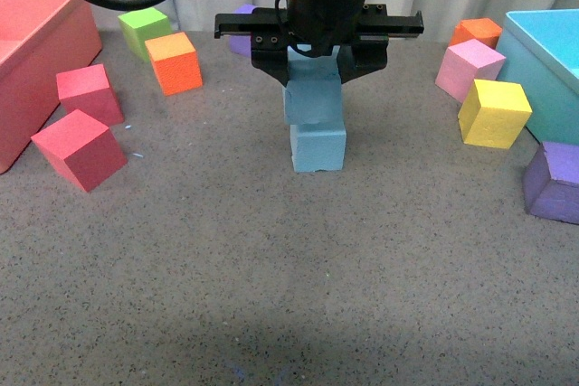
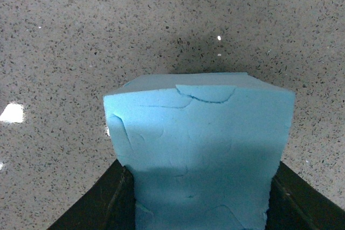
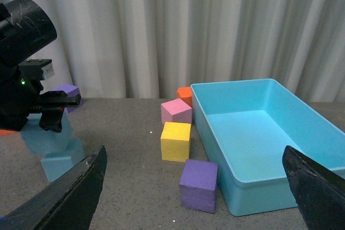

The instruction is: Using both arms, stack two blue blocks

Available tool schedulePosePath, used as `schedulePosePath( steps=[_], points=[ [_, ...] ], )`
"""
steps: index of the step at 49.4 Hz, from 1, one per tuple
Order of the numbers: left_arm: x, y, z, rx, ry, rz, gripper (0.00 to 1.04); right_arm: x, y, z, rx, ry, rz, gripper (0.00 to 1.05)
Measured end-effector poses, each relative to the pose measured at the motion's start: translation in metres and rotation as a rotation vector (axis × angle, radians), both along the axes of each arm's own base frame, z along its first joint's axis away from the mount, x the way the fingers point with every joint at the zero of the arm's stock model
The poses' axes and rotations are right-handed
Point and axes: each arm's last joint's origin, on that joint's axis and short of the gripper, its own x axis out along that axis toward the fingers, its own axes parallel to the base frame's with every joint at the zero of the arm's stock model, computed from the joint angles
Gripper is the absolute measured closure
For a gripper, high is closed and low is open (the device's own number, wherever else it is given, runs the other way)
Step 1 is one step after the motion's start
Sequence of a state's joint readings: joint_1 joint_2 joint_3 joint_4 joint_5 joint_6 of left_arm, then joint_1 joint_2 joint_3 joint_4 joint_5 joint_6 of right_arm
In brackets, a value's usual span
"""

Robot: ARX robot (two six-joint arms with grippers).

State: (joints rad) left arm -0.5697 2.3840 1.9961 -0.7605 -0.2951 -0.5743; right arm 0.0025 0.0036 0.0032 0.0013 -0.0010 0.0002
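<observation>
My left gripper (image 1: 317,65) is shut on one blue block (image 1: 313,101) and holds it, slightly turned, on top of the second blue block (image 1: 318,148), which stands on the grey table. In the left wrist view the held block (image 2: 199,154) fills the space between the black fingers (image 2: 108,203); the lower block is hidden under it. The right wrist view shows the left arm (image 3: 21,79), the held block (image 3: 43,136) and the lower block (image 3: 62,162) off to one side. My right gripper (image 3: 194,187) is open, empty and far from the stack; it is out of the front view.
A turquoise bin (image 1: 552,42) stands at the right with pink (image 1: 469,68), yellow (image 1: 493,113), orange (image 1: 477,32) and purple (image 1: 554,183) cubes beside it. At the left are a pink bin (image 1: 36,42), two red cubes (image 1: 80,148), an orange cube (image 1: 175,62) and a green cube (image 1: 145,28).
</observation>
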Motion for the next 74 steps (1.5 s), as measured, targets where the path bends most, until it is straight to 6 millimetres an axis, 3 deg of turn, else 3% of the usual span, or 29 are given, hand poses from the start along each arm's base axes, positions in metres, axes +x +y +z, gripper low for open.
schedulePosePath(
  steps=[15,23,36,43,52,58,61,67,71,74],
  points=[
    [0.001,-0.006,-0.013,0.010,0.022,-0.009,0.58,0.000,0.000,0.000,0.000,0.000,0.000,0.10],
    [0.003,-0.007,-0.010,0.010,0.018,-0.008,0.58,0.000,0.000,0.000,0.000,0.000,0.000,0.10],
    [0.003,-0.008,-0.008,0.001,0.016,-0.012,0.06,0.000,0.000,0.000,0.000,0.000,0.000,0.10],
    [-0.005,-0.005,-0.001,-0.015,0.005,-0.016,0.07,0.000,0.000,0.000,0.000,0.000,0.000,0.10],
    [-0.021,0.005,0.029,-0.087,-0.071,-0.016,0.07,0.000,0.000,0.000,0.000,0.000,0.000,0.10],
    [-0.033,0.025,0.034,0.009,-0.470,-0.034,0.23,0.000,0.000,0.000,0.000,0.000,0.001,0.10],
    [-0.053,0.059,0.026,0.033,-0.692,-0.082,0.38,0.000,0.000,0.000,0.000,0.000,-0.001,0.10],
    [-0.084,0.107,0.025,-0.011,-0.976,-0.058,0.56,0.000,0.000,0.000,0.000,0.000,-0.002,0.10],
    [-0.104,0.133,0.029,-0.014,-1.060,-0.041,0.66,0.000,0.000,0.000,0.000,0.000,-0.002,0.10],
    [-0.129,0.160,0.029,0.003,-1.088,-0.030,0.81,0.000,0.000,0.000,0.000,0.000,0.000,0.10]
  ],
)
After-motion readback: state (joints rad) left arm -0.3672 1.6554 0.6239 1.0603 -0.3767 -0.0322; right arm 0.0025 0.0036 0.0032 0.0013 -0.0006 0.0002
